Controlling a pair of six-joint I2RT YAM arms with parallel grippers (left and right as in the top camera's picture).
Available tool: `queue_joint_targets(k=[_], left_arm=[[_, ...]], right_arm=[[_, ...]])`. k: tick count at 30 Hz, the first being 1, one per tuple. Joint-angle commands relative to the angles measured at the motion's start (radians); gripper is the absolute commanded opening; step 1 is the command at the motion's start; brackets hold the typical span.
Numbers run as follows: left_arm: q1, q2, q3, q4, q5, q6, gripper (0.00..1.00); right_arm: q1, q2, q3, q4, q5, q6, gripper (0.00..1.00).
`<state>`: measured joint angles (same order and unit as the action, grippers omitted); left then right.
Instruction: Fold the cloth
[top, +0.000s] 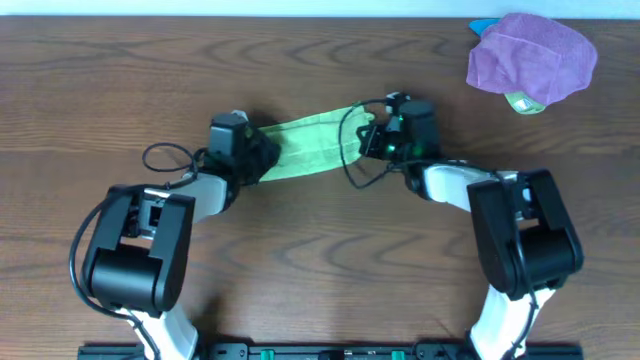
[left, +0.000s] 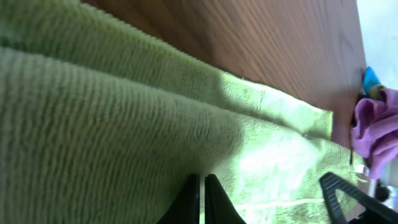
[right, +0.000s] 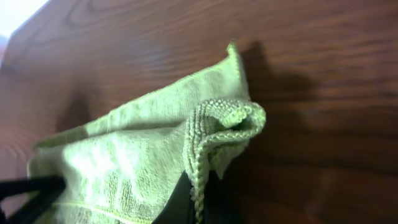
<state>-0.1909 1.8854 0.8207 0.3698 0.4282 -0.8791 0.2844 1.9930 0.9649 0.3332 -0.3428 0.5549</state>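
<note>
Cloth front and centre: the green cloth (top: 312, 146) runs as a narrow, slightly slanted band between the two arms, mid-surface, its right end higher in the overhead view than its left. The left hand (top: 265, 160) is at the band's left end. From its wrist camera the two dark fingers (left: 192, 200) are pressed almost together, with only a thin bright sliver between them, and ribbed green fabric is draped right over them, so it is pinching the cloth.

Over to the right hand (top: 363, 140) at the opposite end. Its wrist camera shows a rolled, bunched corner of the cloth (right: 217, 124) gathered above the dark fingers (right: 181, 198), which are clamped on it, and a stitched hem dangles straight down between them. The corner casts a shadow on the brown wood-grain surface (top: 320, 60) behind it. Whether the middle of the band touches the wood I cannot tell.

Well apart, in the far right corner, a crumpled purple cloth (top: 532, 55) sits in a heap, with a blue scrap (top: 484, 26) poking out at its left edge.
</note>
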Motion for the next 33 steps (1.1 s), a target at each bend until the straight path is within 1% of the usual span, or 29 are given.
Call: queue_joint_targets(k=[1,4,7,10,13,16,19,22,28,33], left_arm=[[0.06,0.009,0.039,-0.003,0.075,0.015,0.06],[0.102,0.009,0.04,-0.007,0.117,0.019,0.06],[0.114,0.009,0.04,-0.021,0.148,0.033,0.06],[0.111,0.009,0.051,-0.106,0.149,0.067,0.06],[0.103,0.009,0.07,-0.206,0.148,0.136,0.06],[0.096,0.009,0.087,-0.276,0.138,0.178,0.06],[0.087,0.009,0.101,-0.351,0.089,0.209,0.06],[0.077,0.009,0.107,-0.394,0.056,0.246,0.06],[0.071,0.009,0.118,-0.418,0.034,0.256,0.06],[0.071,0.009,0.137,-0.418,0.033,0.262,0.06]], right_arm=[[0.018,-0.064,0.04,-0.066,0.033,-0.109,0.01],[0.018,-0.111,0.045,-0.108,0.048,-0.137,0.01],[0.018,-0.143,0.047,-0.121,0.048,-0.157,0.01],[0.018,-0.161,0.049,-0.121,0.047,-0.16,0.01],[0.018,-0.173,0.049,-0.128,0.047,-0.16,0.01],[0.018,-0.177,0.049,-0.128,0.041,-0.159,0.01],[0.018,-0.187,0.051,-0.128,0.014,-0.159,0.01],[0.018,-0.197,0.06,-0.128,-0.001,-0.16,0.01],[0.049,-0.211,0.105,-0.167,-0.029,-0.195,0.01],[0.124,-0.211,0.15,-0.208,-0.019,-0.25,0.01]])
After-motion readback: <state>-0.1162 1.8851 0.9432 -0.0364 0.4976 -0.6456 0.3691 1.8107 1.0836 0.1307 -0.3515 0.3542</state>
